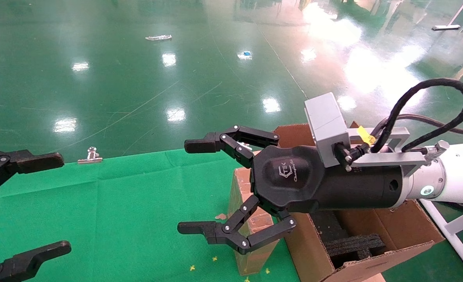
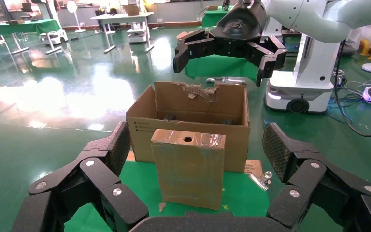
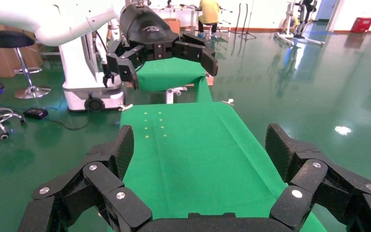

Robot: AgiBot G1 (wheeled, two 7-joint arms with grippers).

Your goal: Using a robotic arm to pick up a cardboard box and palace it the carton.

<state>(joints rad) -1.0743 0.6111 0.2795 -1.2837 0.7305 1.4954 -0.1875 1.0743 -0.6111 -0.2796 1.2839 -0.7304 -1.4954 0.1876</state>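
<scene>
Glossy green floor point(image 1: 137, 78); matt green cloth point(image 1: 118, 211); taped brown cardboard box point(image 2: 189, 166); corrugated carton point(image 2: 193, 108).

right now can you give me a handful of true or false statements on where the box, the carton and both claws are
1. The cardboard box stands upright on the green cloth, in front of the carton. True.
2. The right claw is shut on the cardboard box. False: it is open, holds nothing, and hovers above the cloth.
3. The cardboard box has a round hole in its top face. True.
4. The cardboard box is already inside the carton. False: it is outside, against the carton's wall.
5. The left claw is open at the cloth's left edge. True.
</scene>
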